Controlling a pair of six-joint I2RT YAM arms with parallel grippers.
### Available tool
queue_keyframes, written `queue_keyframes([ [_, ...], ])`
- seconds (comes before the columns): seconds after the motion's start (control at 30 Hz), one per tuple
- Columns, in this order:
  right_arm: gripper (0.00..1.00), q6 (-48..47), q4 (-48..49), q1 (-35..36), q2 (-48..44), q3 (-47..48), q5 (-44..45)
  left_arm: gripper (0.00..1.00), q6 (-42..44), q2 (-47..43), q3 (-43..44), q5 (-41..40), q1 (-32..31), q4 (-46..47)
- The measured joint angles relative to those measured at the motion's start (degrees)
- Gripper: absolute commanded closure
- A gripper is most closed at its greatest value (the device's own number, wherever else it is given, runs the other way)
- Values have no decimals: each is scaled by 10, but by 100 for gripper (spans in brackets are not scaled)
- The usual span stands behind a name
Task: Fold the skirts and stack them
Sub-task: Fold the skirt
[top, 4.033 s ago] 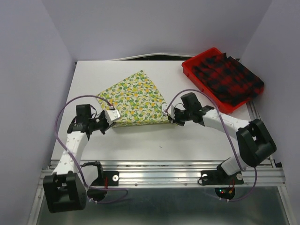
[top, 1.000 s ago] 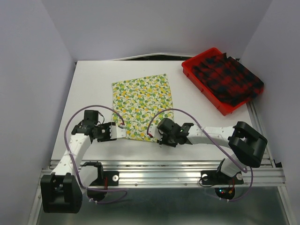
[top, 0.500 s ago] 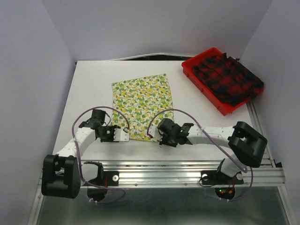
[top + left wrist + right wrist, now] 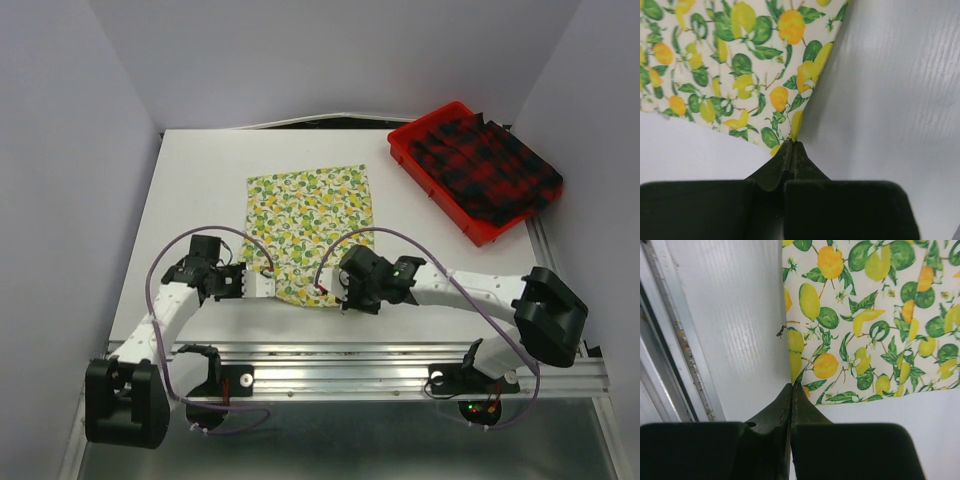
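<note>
Since it carries everything else, table (image 4: 200, 180): white and flat, with both arms reaching in from its near edge.
Red-and-black plaid skirt (image 4: 485, 175): bunched in the red tray (image 4: 402, 138) at the far right corner and spilling over the right rim. I judge it is parked there until its turn to be folded.
Lemon-print skirt (image 4: 310, 225): spread flat mid-table as a rough rectangle, well apart from the tray.
Near hem (image 4: 297, 298): stretched between the two grippers. Matching corner grips probably keep it taut so it can be carried evenly over to the far edge.
Left gripper (image 4: 264, 285): low to the table, jaws pressed together on the skirt's near left corner, the cloth tip caught between them.
Right gripper (image 4: 328, 291): jaws likewise pinched closed on the near right corner.
Dark speck (image 4: 781, 330): tiny, on bare table just beside the skirt's edge; I cannot tell what it is.
</note>
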Motion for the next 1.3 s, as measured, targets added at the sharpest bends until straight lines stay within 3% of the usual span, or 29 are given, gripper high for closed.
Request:
queue_keyframes([
  [0.3, 99, -14, -69, -9, -61, 40, -50, 100, -70, -137, 65, 20, 11, -68],
  [0.6, 99, -17, -143, -73, -105, 96, -145, 100, -149, -250, 105, 25, 37, -114],
  [0.87, 99, -13, -196, -96, -101, 171, -229, 100, -276, -318, 139, 24, 38, -104],
  [1.0, 99, -24, -191, -107, -77, 239, -200, 100, -323, -309, 141, 12, 38, -77],
  [1.3, 99, -85, -179, -168, 51, 340, -131, 100, -412, -171, 130, -28, 38, 30],
])
